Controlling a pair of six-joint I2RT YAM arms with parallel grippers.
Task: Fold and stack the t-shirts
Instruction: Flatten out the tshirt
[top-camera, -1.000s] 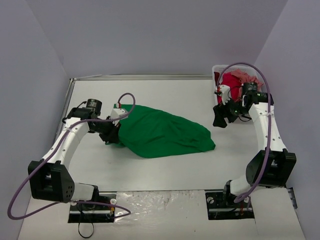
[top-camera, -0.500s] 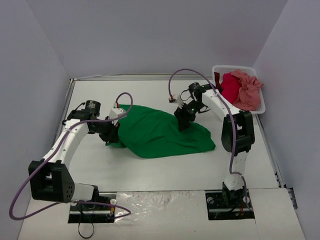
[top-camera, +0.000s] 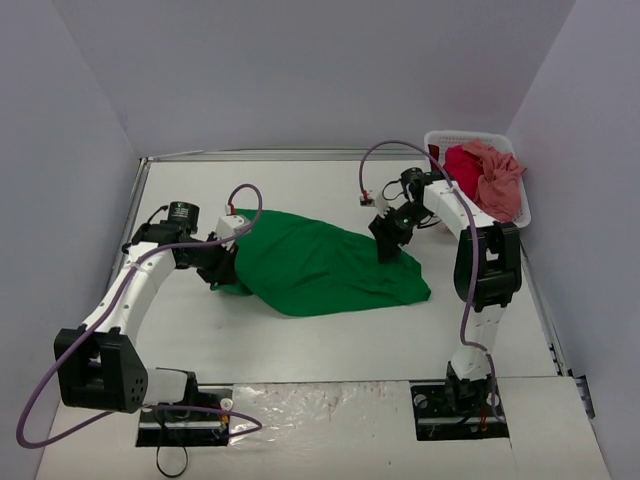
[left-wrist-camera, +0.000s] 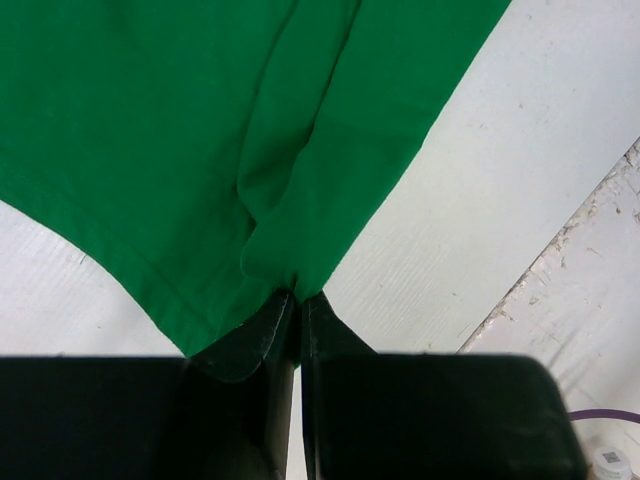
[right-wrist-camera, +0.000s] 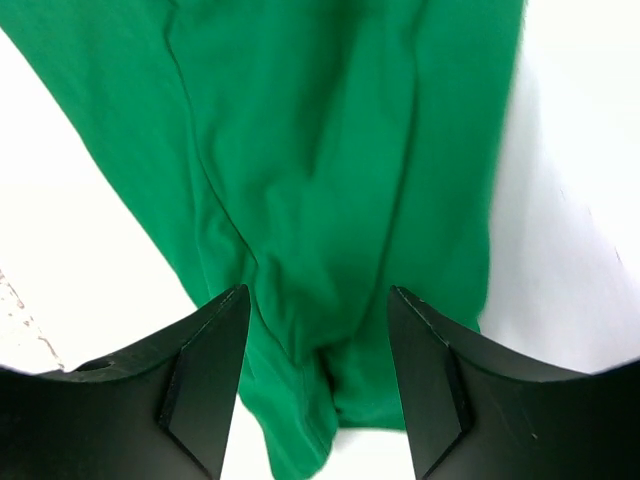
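Left gripper (left-wrist-camera: 297, 308) pinches the green t-shirt (left-wrist-camera: 150, 120) at its edge; right gripper (right-wrist-camera: 318, 300) hangs open over the cloth.

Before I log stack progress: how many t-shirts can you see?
3. A green t-shirt on the table, a red t-shirt and a pink t-shirt in the basket; others may hide underneath.

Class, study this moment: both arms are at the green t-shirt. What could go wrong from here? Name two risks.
1. The left gripper pinches only a small bunch at the edge of the green t-shirt; a firm pull may slip it free.
2. The right gripper hangs open over a thick wrinkle, so closing might catch several layers and the cloth may not spread flat.
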